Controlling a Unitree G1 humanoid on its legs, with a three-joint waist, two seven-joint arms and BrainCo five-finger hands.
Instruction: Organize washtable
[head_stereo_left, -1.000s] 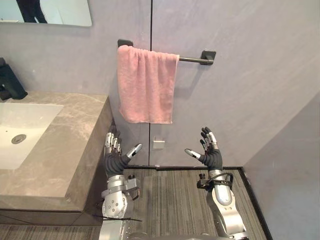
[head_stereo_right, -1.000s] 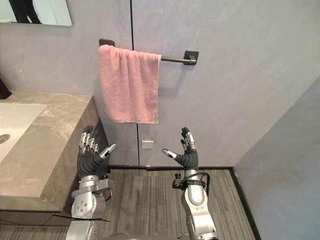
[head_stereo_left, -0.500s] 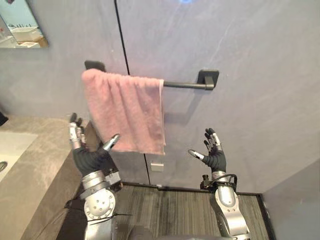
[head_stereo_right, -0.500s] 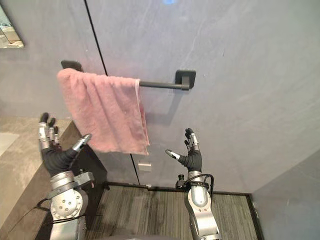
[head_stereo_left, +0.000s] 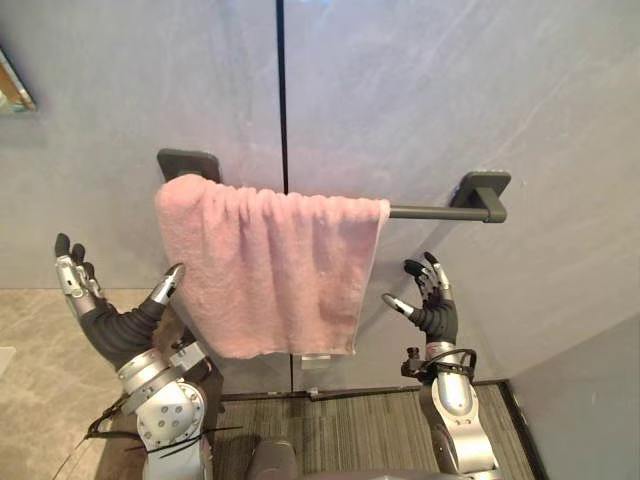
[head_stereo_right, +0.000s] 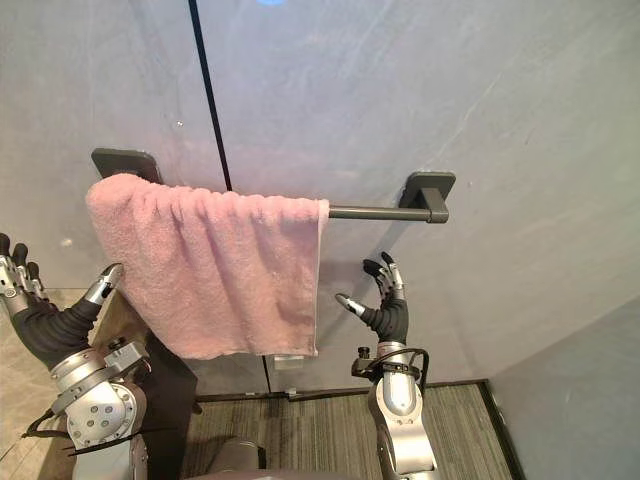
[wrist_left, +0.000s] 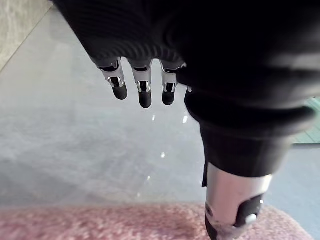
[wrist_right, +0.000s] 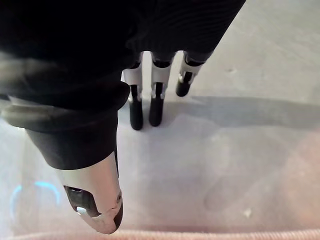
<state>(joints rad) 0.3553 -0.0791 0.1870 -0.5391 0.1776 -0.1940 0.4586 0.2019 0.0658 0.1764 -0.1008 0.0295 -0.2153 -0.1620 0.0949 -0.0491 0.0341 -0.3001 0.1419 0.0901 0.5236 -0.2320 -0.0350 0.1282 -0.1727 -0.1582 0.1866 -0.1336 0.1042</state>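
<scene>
Now closer in, the robot faces the pink towel (head_stereo_left: 270, 270) draped over the wall rail (head_stereo_left: 425, 211), left hand (head_stereo_left: 115, 330) and right hand (head_stereo_left: 437, 318) raised either side, fingers spread and empty; a grab seems likely next.

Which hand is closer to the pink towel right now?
Left. The left hand has its thumb at the left edge of the towel; the right hand stands apart, off its lower right corner.

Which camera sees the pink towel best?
The left eye view: the whole pink towel hangs centred on its bar. The right eye view shows it whole too, nearer the side. Both wrist views catch a pink strip.
</scene>
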